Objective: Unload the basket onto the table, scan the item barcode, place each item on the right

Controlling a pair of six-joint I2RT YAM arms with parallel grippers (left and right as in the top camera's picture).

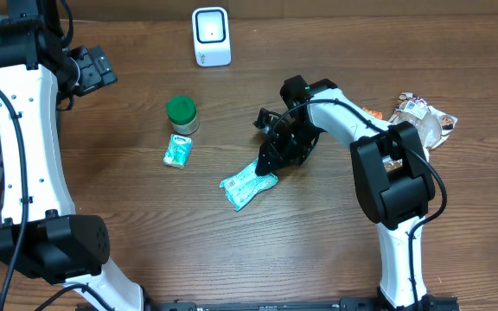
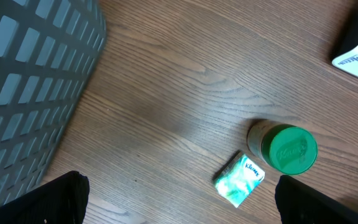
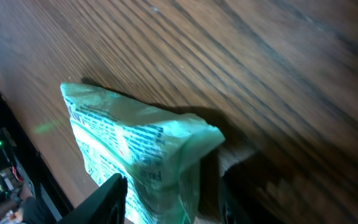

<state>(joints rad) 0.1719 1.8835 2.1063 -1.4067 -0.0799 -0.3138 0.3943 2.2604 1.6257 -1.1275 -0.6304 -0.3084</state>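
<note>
While it lies crumpled on the middle of the desk, the green-and-white printed packet has one end between the fingers of the right gripper; whether they pinch it cannot be told. The left gripper hangs wide open, holding nothing. A grey slatted basket stands left; its inside is unseen. A green-lidded jar stands upright.

A crumpled green-and-white packet lies well apart from the upright white scanner.

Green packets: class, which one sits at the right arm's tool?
The larger packet mid-table, between the fingers of the right tool; the smaller packet lies apart, beside the green-lidded jar.
</note>
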